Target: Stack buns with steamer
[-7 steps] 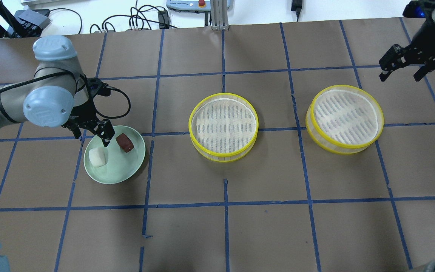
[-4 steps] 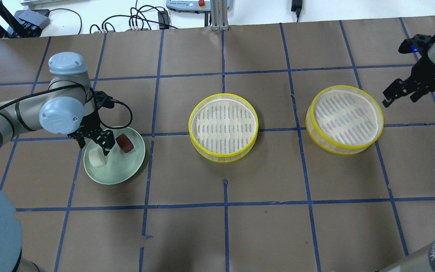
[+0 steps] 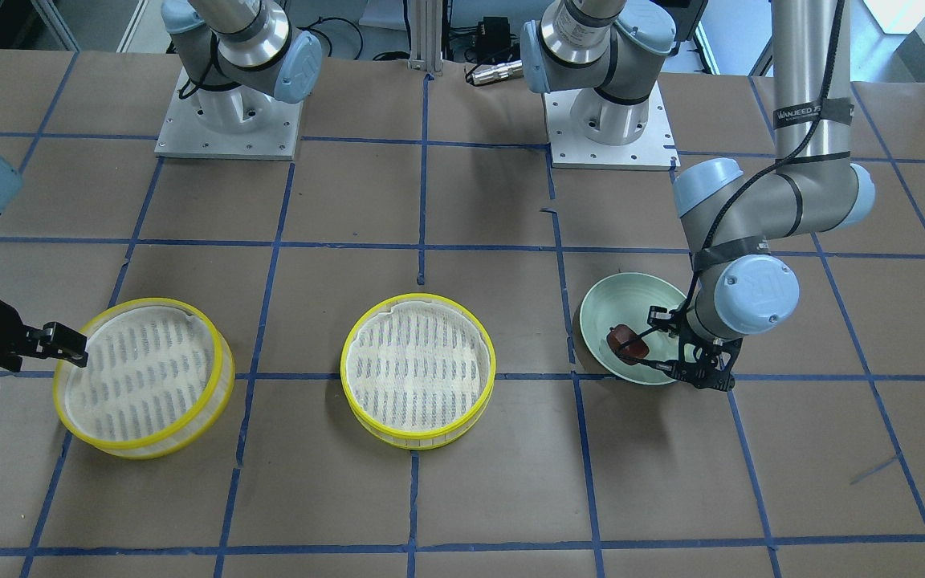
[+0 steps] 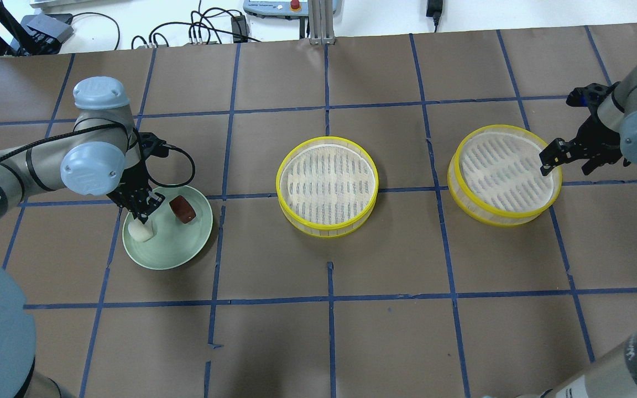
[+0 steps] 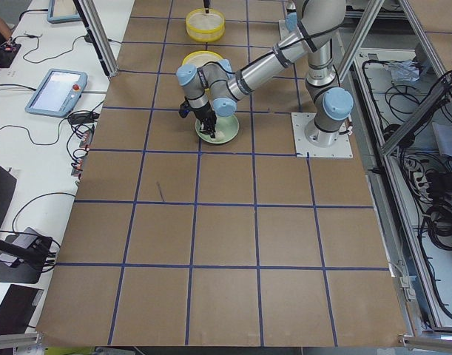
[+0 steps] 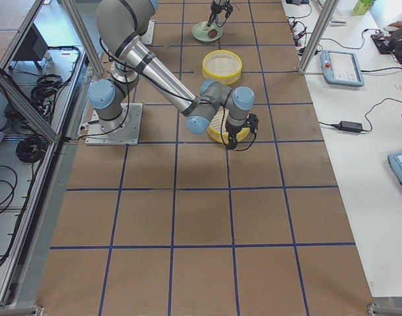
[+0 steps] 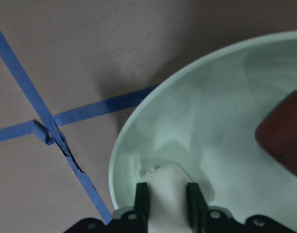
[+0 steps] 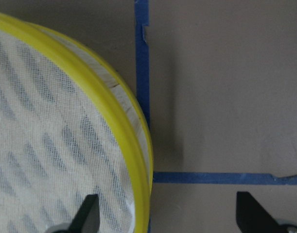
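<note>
Low over the pale green plate (image 4: 170,255) on the left, the left gripper (image 7: 167,188) is clamped on the white bun (image 4: 139,232), a finger against each side. The bun is still on the plate. The reddish-brown bun (image 4: 182,209) lies just right and slightly farther, apart from that gripper. Beyond the middle steamer (image 4: 327,225), the right gripper (image 8: 166,206) hangs with fingers spread, straddling the right steamer (image 8: 132,160) at its right rim.

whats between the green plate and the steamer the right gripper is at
A second yellow-rimmed steamer, empty, stands between the green plate and the steamer whose wall the open right gripper straddles. It is apart from both. The overhead view shows it.
</note>
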You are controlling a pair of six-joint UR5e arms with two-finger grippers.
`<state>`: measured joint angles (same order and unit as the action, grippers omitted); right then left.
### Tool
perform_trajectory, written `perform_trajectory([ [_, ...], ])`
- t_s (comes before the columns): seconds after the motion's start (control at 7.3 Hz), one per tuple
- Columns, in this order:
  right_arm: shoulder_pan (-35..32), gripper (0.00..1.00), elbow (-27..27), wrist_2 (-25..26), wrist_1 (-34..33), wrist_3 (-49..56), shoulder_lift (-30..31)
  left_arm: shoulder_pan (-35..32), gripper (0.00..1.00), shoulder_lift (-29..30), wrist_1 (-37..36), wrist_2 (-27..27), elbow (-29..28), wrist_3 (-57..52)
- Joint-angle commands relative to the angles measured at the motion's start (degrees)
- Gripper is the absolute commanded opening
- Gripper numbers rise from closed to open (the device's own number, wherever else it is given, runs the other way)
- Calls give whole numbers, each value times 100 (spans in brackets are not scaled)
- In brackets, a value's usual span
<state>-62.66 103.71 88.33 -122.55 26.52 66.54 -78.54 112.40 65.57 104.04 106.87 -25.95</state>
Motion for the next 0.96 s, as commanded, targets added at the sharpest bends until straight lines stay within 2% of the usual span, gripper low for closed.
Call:
perform_trajectory([
  [0.0, -79, 52, 9, -96, 11, -165, -18, -152, 10, -86, 270, -233, -567, 64],
  [0.14, -210, 26, 0, -106, -15, -174, -18, -266, 10, -104, 916, -774, -1198, 134],
  [0.27, -220, 19, 0, -97, -24, -148, -18, -485, 10, -130, 1323, -1284, -1752, 569],
  [0.41, -220, 16, 0, -88, -24, -121, -9, -905, 11, -174, 1353, -1568, -2062, 1331],
  [0.55, -212, 14, -43, -62, -32, -112, -18, -1353, 11, -149, 1267, -2093, -2109, 2391],
  [0.68, -212, 13, -139, -36, -24, -86, -9, -1531, 11, -105, 1161, -2951, -2100, 3237],
  [0.82, -212, 13, -201, -35, -15, -77, 0, -1698, 11, 78, 656, -3716, -2092, 3724],
])
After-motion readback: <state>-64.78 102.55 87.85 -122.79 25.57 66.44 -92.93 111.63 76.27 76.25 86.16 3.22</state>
